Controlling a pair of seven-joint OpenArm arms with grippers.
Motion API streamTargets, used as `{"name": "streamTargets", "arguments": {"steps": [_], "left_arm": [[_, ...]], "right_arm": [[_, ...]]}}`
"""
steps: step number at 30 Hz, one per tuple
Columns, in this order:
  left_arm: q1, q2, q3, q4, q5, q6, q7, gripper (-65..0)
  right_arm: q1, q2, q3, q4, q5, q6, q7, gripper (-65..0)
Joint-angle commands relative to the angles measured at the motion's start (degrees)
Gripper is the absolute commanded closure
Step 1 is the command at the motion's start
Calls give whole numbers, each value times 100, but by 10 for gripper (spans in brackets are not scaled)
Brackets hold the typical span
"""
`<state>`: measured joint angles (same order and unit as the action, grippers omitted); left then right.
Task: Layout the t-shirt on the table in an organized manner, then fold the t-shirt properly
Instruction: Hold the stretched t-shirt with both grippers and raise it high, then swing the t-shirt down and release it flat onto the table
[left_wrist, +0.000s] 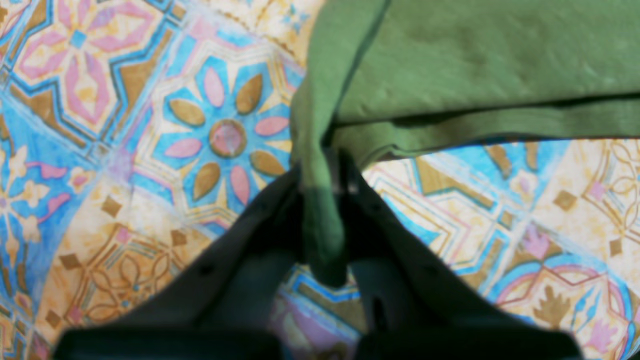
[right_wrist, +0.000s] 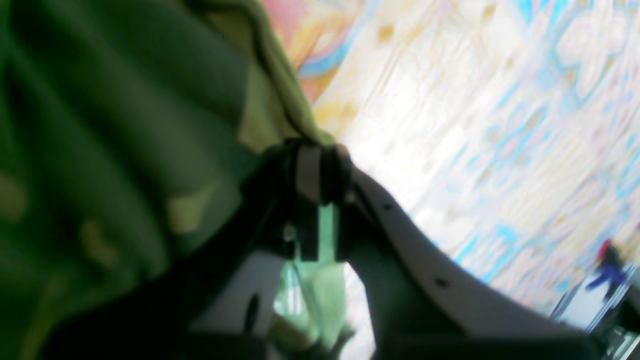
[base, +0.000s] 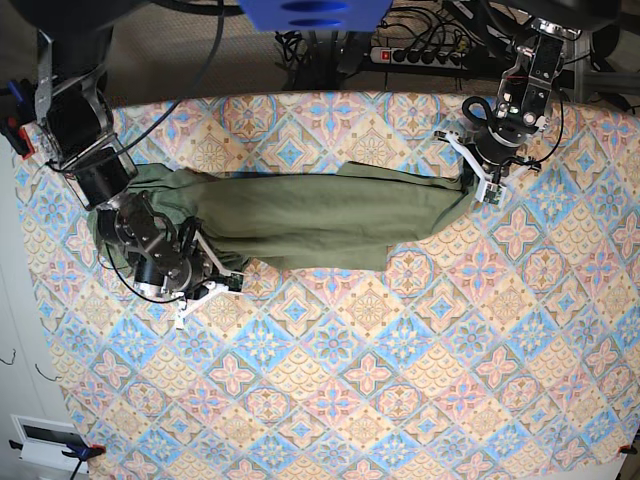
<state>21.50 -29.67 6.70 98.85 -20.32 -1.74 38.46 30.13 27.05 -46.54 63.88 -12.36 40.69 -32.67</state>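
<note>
In the left wrist view, the left gripper (left_wrist: 324, 175) is clamping a rolled edge of the shirt (left_wrist: 475, 60) between its dark fingers (left_wrist: 360, 200), which are pressing together with a green fold running down between them. The gripper's base is filling the bottom of that view and is cutting off the cloth beneath it. Past the fingertips, the shirt is hanging in folds above the table (left_wrist: 150, 125), whose tiles are showing blue, pink and tan flowers.

In the right wrist view, everything is blurring: the right gripper (right_wrist: 316, 155) is sitting with its fingers (right_wrist: 307, 200) drawn close together, and they are probably pinching a fold of shirt (right_wrist: 125, 100), since green cloth is rising from the tips and showing pale between the fingers lower down. The shirt is hiding the whole left half of this view, and the table (right_wrist: 475, 125) is washing out to white on the right.

In the base view, the shirt (base: 330, 215) is stretching as a long wrinkled band across the far half of the table (base: 400, 380), between the right gripper (base: 215, 280) at the picture's left and the left gripper (base: 490, 185) at the picture's right. The right arm is covering the shirt's end there. The near half of the table is lying open, and its far edge is running just behind the arms. No label or writing is being shown legibly.
</note>
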Motion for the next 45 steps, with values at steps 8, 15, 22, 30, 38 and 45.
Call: {"name": "streamTargets", "arguments": {"steps": [8, 15, 22, 30, 38, 45], "left_arm": [[-176, -70, -657, 643, 23, 29, -96, 0], [-563, -105, -1087, 775, 23, 29, -61, 0], [-783, -527, -1369, 968, 14, 29, -96, 0], [-1064, -1204, -2098, 1355, -21, 29, -96, 0], [-1152, -1916, -2758, 1618, -48, 29, -105, 0], [-1881, -2602, -2942, 1618, -856, 37, -105, 0]], "right_arm": [[-916, 166, 2276, 2039, -96, -69, -712, -10], [-1321, 166, 3657, 3349, -96, -69, -1098, -10], [-1461, 166, 5186, 4131, -61, -69, -1177, -10], [-1453, 166, 6540, 4527, -43, -69, -1344, -10], [-1057, 174, 7542, 4650, 405, -69, -1476, -10], [-90, 253, 7182, 4694, 414, -69, -1793, -10]]}}
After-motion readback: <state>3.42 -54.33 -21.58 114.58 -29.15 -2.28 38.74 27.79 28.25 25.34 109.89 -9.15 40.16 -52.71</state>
